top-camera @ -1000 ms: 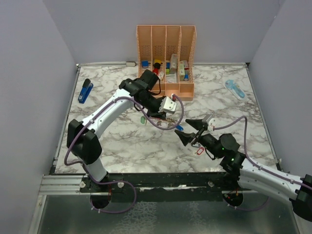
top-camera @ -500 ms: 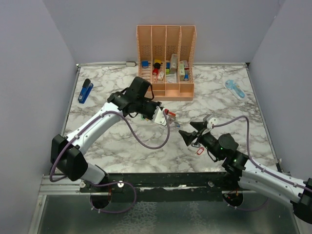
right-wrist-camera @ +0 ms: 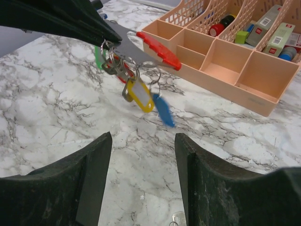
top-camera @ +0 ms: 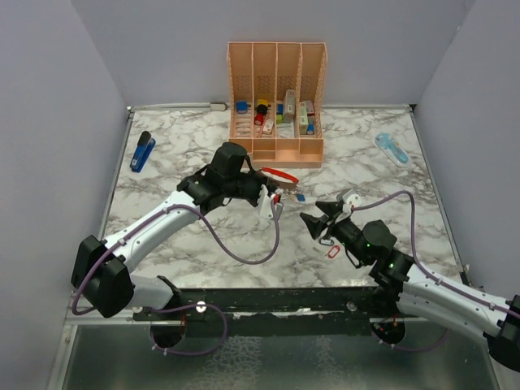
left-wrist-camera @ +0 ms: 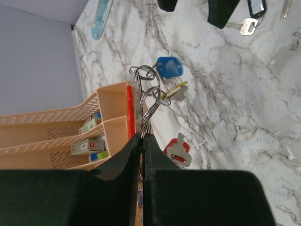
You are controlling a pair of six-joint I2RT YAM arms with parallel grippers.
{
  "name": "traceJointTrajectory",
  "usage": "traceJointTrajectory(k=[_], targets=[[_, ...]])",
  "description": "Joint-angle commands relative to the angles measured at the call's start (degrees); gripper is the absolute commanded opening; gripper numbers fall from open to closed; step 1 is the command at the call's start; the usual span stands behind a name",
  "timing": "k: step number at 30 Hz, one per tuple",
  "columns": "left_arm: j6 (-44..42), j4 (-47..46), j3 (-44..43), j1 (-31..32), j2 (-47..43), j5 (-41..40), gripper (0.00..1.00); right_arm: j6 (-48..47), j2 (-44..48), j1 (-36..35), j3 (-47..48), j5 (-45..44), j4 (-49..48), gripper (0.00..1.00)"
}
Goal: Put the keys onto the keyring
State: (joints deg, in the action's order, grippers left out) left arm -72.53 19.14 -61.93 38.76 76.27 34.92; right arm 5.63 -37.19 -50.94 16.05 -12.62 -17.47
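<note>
Marble table (top-camera: 390, 175), mid-task — left gripper (left-wrist-camera: 142, 141) clenched on the keyring (right-wrist-camera: 157, 47), held above the table; several keys (right-wrist-camera: 139, 94) hang from it. Right gripper (right-wrist-camera: 143, 139) open, empty — two loose keys (left-wrist-camera: 244, 26) to go, I'd say.

A peach organizer (top-camera: 276, 81) with 4 upright slots stands at the marble worktop's (top-camera: 179, 244) far edge. A dark-blue tool (top-camera: 142, 150) lies near its left edge, and a pale-blue tool (top-camera: 392, 148) near its far right corner.
</note>
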Motion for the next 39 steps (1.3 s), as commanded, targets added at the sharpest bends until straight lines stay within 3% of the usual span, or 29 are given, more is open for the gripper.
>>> traceJointTrajectory(k=[1,10,24,30,32,34,39], targets=[[1.72,-6.41,-0.12,0.26,-1.5,-0.86,0.0,-1.63,-0.22,0.05,1.17,-0.72,-0.44,0.54],[5.13,-4.99,-0.92,0.26,-0.8,2.26,0.0,-2.31,-0.85,0.06,1.69,2.11,-0.96,0.51],[23.37,3.37,-9.01,-0.99,3.61,9.26,0.0,-1.92,-0.64,0.05,2.93,9.49,-5.03,0.41],[29.12,15.21,-19.37,-2.02,6.23,13.08,0.0,-1.89,1.9,0.05,5.47,13.29,-0.62,0.36],[28.95,20.3,-22.52,-1.98,7.03,14.34,0.0,-2.16,2.94,0.05,7.05,13.62,1.97,0.4],[27.89,24.27,-23.97,-1.97,6.91,15.3,0.0,-2.89,4.58,0.07,8.28,13.86,3.56,0.49],[23.43,29.53,-22.46,-1.94,3.77,14.14,0.0,-9.37,5.28,0.05,14.52,13.08,10.42,0.66]])
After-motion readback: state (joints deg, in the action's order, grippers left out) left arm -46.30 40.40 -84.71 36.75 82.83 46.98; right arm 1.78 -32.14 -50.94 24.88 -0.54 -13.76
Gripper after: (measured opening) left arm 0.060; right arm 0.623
